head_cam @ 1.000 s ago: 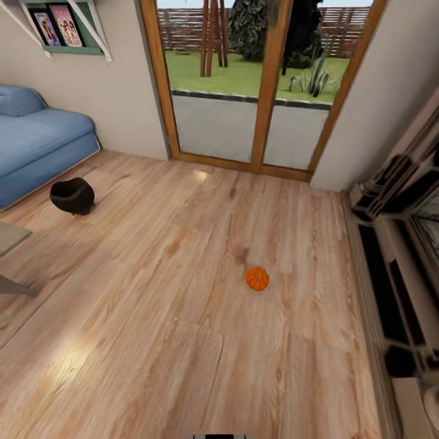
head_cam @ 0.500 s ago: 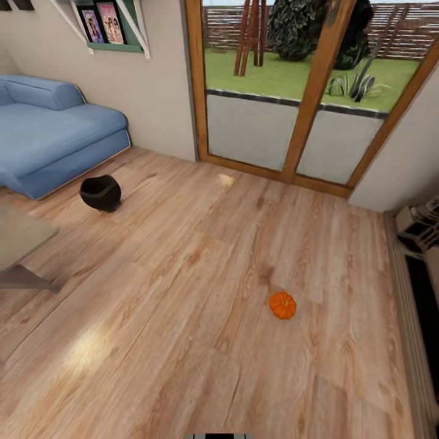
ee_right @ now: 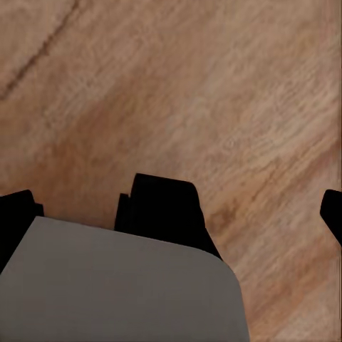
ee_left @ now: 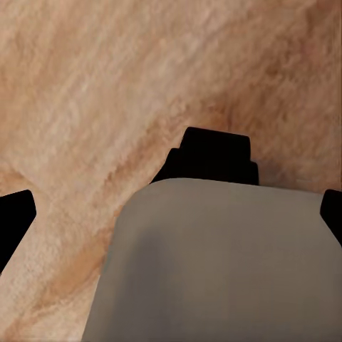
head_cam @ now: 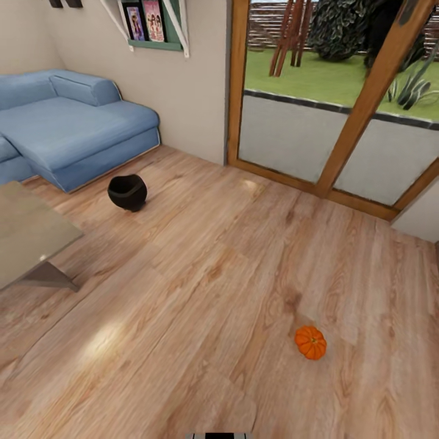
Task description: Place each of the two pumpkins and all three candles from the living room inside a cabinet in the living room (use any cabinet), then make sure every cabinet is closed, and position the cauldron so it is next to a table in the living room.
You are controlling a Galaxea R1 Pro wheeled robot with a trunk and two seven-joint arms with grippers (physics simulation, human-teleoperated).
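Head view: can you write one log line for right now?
pumpkin: on floor, untouched | cauldron: on floor near sofa, apart from table | candles: unseen

Light wood plank floor [head_cam: 201,286] is running across the room, catching a pale glare patch. Blue sofa [head_cam: 73,131] is sitting against the beige wall [head_cam: 201,91]; above the sofa, a green wall shelf [head_cam: 152,24] is holding framed pictures. Beside the sofa, wood-framed glass doors [head_cam: 341,116] are showing lawn. In front of the sofa, a grey table [head_cam: 27,235] corner is standing.
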